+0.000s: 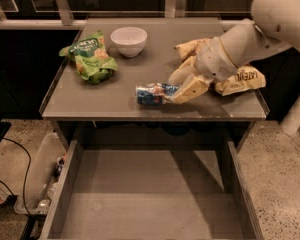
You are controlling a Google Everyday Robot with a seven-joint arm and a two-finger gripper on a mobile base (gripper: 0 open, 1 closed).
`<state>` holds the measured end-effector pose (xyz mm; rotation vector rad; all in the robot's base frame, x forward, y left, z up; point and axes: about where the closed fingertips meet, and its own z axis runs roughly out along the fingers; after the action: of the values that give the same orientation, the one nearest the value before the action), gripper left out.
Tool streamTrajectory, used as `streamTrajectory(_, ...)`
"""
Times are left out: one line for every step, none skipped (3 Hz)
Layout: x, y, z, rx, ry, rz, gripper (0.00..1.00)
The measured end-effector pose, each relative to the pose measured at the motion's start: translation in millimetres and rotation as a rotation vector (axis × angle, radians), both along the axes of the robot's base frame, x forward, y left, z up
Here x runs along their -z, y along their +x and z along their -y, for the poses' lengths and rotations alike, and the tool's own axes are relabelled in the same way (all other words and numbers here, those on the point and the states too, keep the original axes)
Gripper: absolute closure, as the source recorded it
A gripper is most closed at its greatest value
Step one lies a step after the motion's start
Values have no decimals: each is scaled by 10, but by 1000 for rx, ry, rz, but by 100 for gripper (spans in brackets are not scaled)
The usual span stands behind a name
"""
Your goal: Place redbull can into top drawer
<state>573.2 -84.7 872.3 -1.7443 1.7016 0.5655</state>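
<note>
The redbull can (pixel 149 94) lies on its side near the front edge of the grey table (pixel 90 106), blue and silver with some red. My gripper (pixel 174 90) reaches in from the right, its two cream fingers (pixel 190 90) closed around the can's right end. The top drawer (pixel 150 204) stands pulled out below the table, wide and shallow, with a bare grey bottom. The can is above the table, just behind the drawer's opening.
A white bowl (pixel 129 39) sits at the back of the table and a green snack bag (pixel 90 58) at the left. A brown and yellow chip bag (pixel 240 79) lies under my arm at the right. A clear plastic bin (pixel 40 184) and a cable are on the floor at left.
</note>
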Motion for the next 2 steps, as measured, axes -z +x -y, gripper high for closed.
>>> streamTrajectory(-109,-436,237,10,21,20,100)
streamTrajectory(-138,-908,493,51,19,27,100)
